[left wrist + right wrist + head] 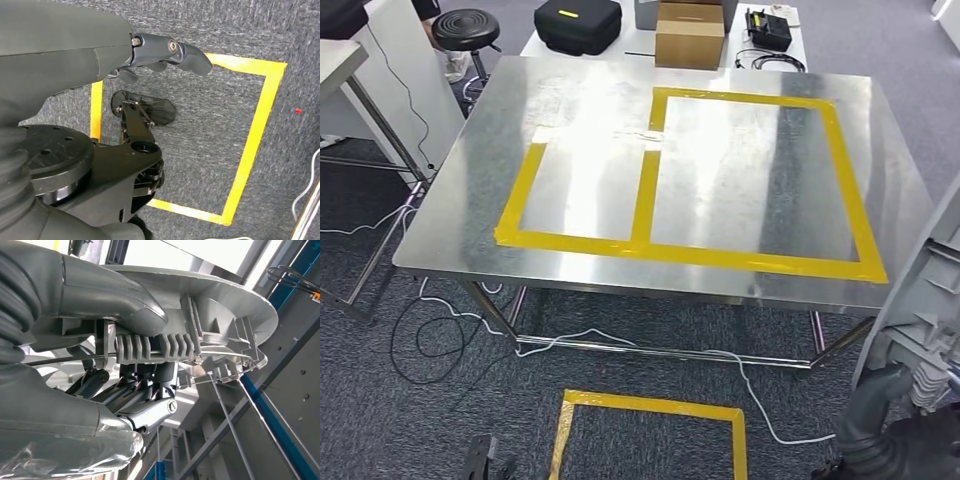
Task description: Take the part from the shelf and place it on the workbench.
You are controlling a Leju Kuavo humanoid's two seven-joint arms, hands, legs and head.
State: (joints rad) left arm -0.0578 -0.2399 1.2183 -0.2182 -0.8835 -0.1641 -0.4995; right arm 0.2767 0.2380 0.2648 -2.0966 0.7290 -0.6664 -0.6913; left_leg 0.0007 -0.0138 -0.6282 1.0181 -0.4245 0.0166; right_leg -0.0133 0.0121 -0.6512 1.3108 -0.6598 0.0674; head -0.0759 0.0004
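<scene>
We take the workbench (471,200) as our landmark and read across from its left side. Past its far left corner stands a black stool (465,28), and behind its far edge sit a black case (578,24) and a cardboard box (689,34). On the bench top itself, yellow tape (646,195) marks two boxes side by side, the smaller toward the left, the larger toward the right; we see nothing lying inside either. On the carpet in front of the bench there is a further floor square (652,405) in the same tape.

Our left hand (170,52) hangs over that floor square, well below the bench top, fingers loosely extended and grasping nothing.

Off the bench's near right corner, our right hand (143,355) is clamped around the part (226,315), a grey cast piece with ribs and a broad curved rim. The thumb lies over one face and the darker fingers press the ribbed underside, and the part extends well beyond the grasp. In the head view it rises at the right edge, beside the bench and not yet over it.

We judge the pickup from the shelf done. What remains is carrying the part over the bench top and setting it down, probably within a taped box.
</scene>
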